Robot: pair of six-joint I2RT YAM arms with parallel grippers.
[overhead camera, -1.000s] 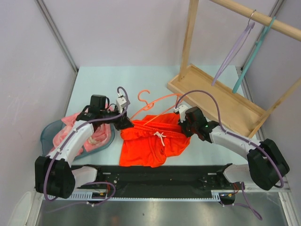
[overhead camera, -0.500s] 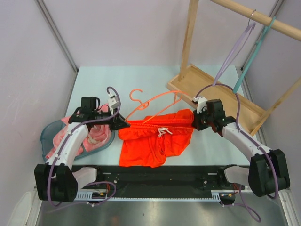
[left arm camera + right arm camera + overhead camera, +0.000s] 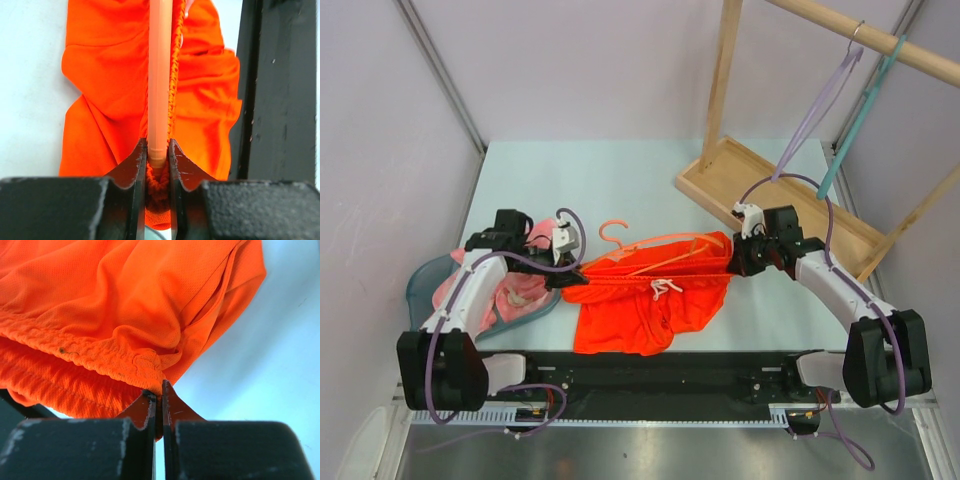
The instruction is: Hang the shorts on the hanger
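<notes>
Shorts (image 3: pixel 640 305) in left claw (image 3: pixel 157 145), right claw (image 3: pixel 157 389)

The left arm (image 3: pixel 470 300) bows outward at the elbow and reaches right. Its claw (image 3: pixel 563 278) is held well above the table, the jaws a little apart and clamped on the hanger (image 3: pixel 160 75) tip. The right arm (image 3: pixel 835 290) stretches forward and inward. Its claw (image 3: pixel 733 262) points left, the jaws pinched tight on the shorts (image 3: pixel 125 305) waistband.

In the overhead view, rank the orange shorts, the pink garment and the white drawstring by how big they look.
1. shorts, largest.
2. pink garment, though the left arm hides part of it.
3. white drawstring, by far the smallest.
</notes>
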